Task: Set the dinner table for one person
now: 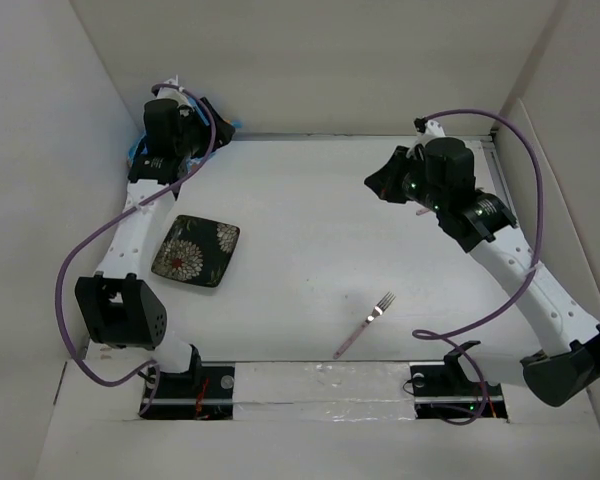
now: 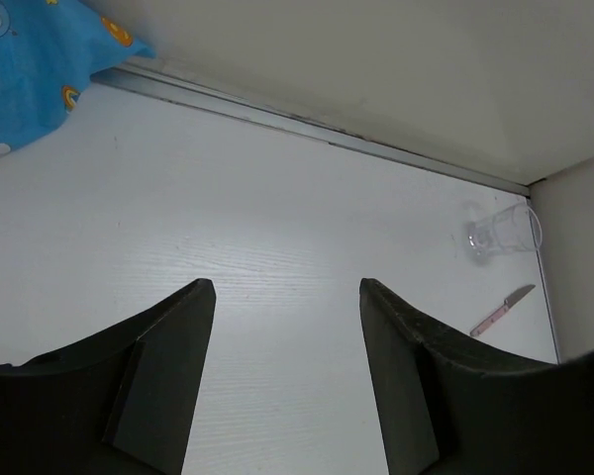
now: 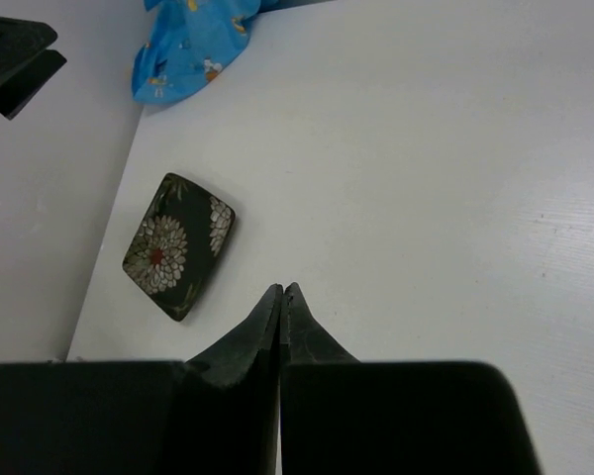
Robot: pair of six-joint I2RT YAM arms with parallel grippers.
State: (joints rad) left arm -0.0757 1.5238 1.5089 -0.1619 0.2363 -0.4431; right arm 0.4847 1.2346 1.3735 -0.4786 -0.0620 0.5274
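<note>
The white dinner table holds a dark square plate with white flowers at the left, which also shows in the right wrist view. A fork with a pink handle lies near the front middle. My left gripper is at the back left corner, open and empty. My right gripper is above the right middle of the table, shut on nothing. A clear glass stands upright by the back right wall, with a pink-handled knife near it.
A crumpled blue cartoon-printed placemat lies in the back left corner beside my left gripper; it also shows in the right wrist view. White walls enclose the table at the left, back and right. The arm bases stand at the near edge.
</note>
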